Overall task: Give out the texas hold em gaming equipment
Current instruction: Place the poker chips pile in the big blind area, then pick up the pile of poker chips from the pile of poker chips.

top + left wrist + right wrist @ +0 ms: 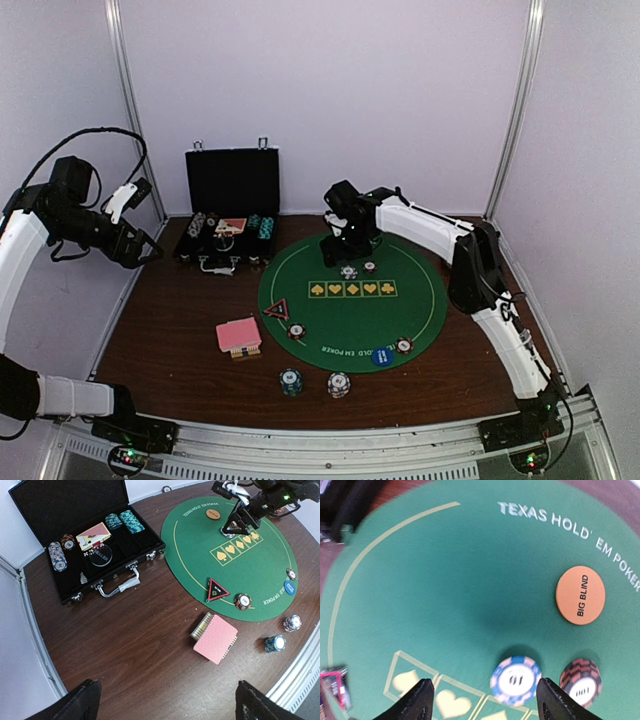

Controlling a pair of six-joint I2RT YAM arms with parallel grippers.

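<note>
Looks roughly halfway: the green mat (350, 300) already has the orange disc (580, 595), a blue-white chip (516, 674) and a red chip (580, 682) on it, but more chips sit in the black case (232, 215) off its far-left edge. The right gripper (484, 697) hangs over the mat spread wide, with the blue-white chip lying flat between its fingers and nothing gripped.

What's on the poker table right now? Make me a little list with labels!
Mat: green, round, on brown table
Orange disc: on mat, says BIG BLIND
Blue-white chip: on mat beside red chip, between right jaws
Card deck: on table, off mat
Case: open, teal chips inside
Jaws: both open, empty
</note>
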